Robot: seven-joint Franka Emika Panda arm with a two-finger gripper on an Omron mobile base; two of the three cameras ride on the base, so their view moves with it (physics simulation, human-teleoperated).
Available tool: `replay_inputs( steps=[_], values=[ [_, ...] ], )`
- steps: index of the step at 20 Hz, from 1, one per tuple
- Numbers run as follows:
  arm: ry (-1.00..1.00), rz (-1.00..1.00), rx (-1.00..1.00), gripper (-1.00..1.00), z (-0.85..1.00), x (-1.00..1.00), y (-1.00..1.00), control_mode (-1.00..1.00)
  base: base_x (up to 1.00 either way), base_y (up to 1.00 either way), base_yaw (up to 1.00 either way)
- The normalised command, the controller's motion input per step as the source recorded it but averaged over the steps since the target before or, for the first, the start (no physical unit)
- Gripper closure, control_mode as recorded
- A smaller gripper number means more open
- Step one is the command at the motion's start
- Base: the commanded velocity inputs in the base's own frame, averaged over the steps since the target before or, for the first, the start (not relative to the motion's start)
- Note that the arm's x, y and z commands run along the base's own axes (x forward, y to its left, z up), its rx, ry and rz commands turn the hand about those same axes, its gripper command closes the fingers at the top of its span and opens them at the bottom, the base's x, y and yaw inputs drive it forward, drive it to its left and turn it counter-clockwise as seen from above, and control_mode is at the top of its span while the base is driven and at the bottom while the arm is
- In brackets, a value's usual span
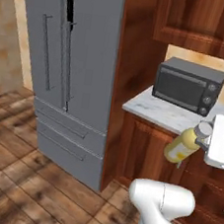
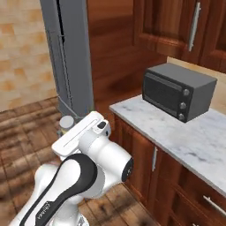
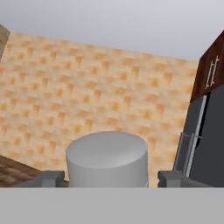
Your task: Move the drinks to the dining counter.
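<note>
Hand: holding yellow bottle at its cap, tilted | carry: keep the grip firm, swing slowly, well off the counter edge

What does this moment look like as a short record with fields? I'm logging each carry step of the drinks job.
held item: yellow bottle with a pale cap, tilted, in mid-air
gripper: closed around the bottle near its cap
cap in hand view: between the two fingertips
nearby worktop: marble counter with a dark toaster oven
fridge: grey, left of the counter
dining counter: not in view
</note>
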Motion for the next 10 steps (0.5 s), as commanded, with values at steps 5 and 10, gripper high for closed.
replay_inputs(
  steps=[5, 10],
  values=[
    [0.00, 0.00, 0.00, 1.00, 0.00, 0.00, 0.00, 1.00, -0.24, 0.03, 0.56],
    [0.00, 0.00, 0.00, 1.00, 0.00, 0.00, 0.00, 1.00, -0.19, 0.10, 0.56]
  ],
)
